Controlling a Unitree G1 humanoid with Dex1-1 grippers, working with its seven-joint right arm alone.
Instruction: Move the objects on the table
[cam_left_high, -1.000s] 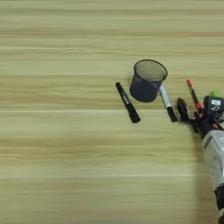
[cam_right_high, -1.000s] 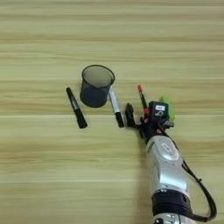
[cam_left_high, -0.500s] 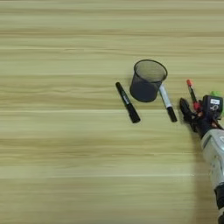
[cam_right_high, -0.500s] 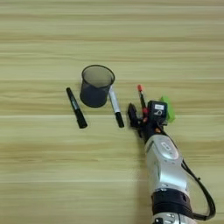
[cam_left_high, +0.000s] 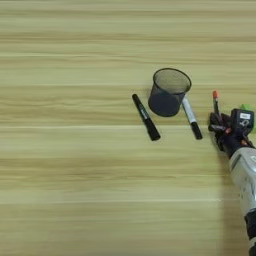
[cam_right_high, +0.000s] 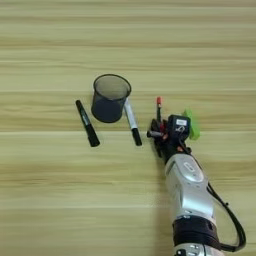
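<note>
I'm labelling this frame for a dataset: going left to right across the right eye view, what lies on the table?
black marker → black mesh cup → white-barrelled marker → red pen → green block, partly hidden behind the right gripper.

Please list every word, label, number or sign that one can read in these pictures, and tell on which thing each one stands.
No text can be read.
White label on the black box at the right gripper: dark marks, too small to read.
Black marker: light marks, too small to read.
White-barrelled marker, red pen, green block, mesh cup and table: no print visible.
</note>
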